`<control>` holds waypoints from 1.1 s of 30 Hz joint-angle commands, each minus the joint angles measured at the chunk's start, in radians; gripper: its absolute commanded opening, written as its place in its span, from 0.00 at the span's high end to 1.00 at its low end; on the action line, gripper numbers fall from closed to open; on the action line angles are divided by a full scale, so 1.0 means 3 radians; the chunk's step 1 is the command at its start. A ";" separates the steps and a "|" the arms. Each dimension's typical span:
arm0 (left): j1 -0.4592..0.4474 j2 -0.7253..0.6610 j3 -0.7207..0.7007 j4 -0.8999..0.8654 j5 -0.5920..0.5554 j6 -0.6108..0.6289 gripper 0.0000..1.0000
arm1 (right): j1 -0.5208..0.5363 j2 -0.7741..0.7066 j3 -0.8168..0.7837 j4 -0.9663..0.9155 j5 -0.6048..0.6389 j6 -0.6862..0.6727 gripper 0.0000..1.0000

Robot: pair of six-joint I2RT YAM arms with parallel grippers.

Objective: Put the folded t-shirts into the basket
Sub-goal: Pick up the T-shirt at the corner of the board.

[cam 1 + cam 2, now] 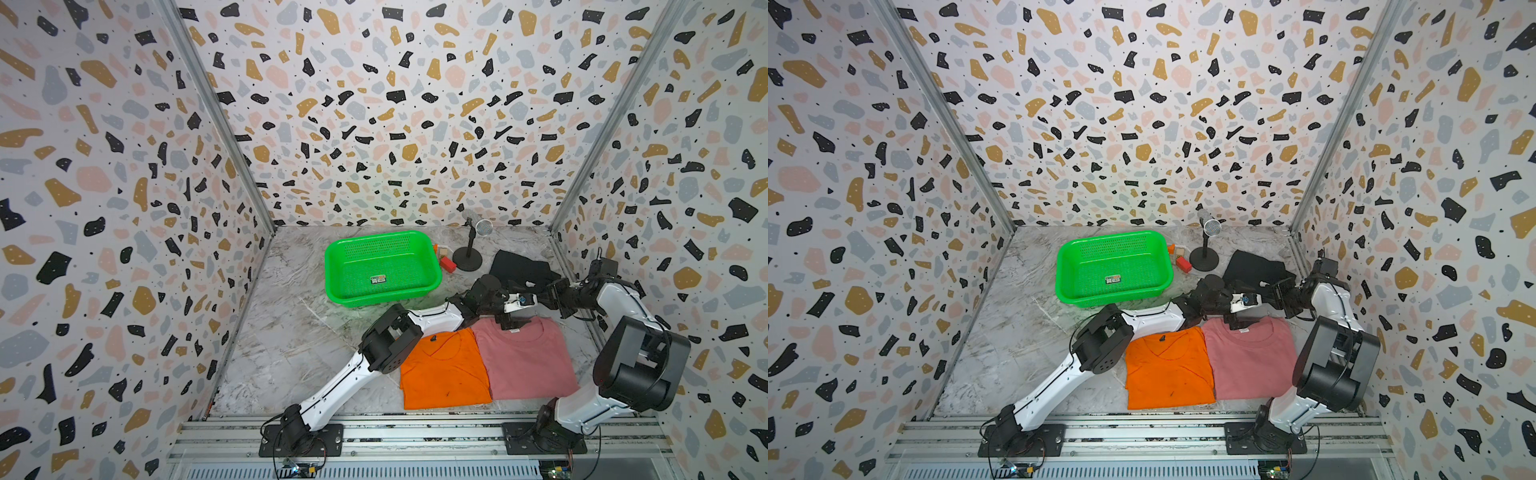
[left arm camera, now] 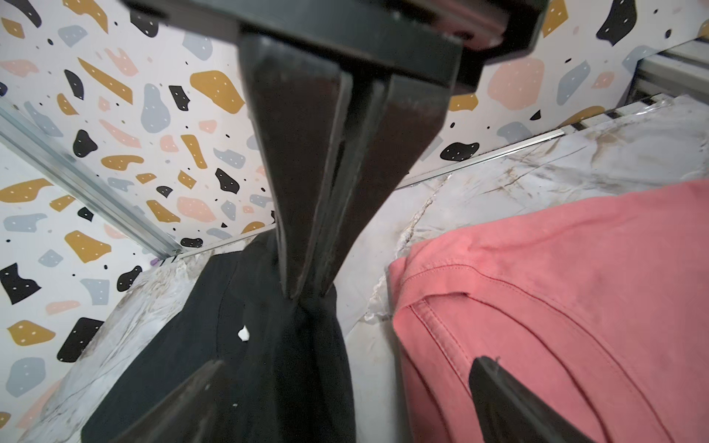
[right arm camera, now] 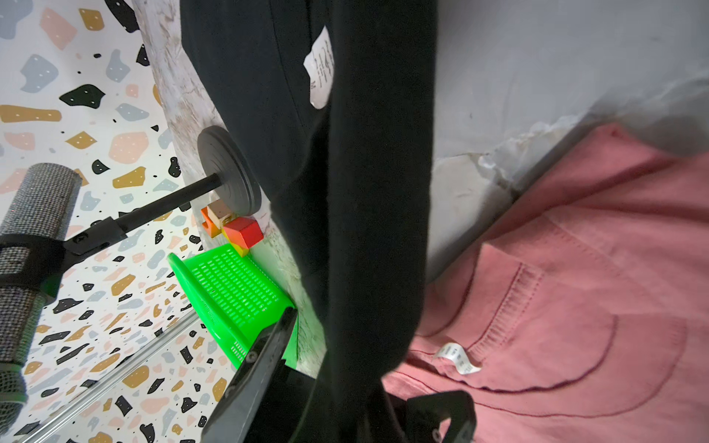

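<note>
Veined marble tabletop [image 1: 291, 353] carries mesh-walled plastic basket [image 1: 376, 248] and flat orange shirt [image 1: 442, 374].

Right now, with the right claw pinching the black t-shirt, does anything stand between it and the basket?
Yes. The microphone stand and some small blocks sit on the table between the black t-shirt, pinched in the right claw, and the basket.

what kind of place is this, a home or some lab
Probably a robot test booth, not a home: two robot arms bolted to a metal rail, patterned wall panels boxing in a tabletop, and a microphone on a stand.
</note>
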 commanded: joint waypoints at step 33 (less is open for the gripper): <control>-0.0089 0.0351 0.0680 0.0005 -0.0274 0.0037 0.80 | 0.0033 -0.0459 -0.0104 -0.0092 -0.0128 0.0078 0.78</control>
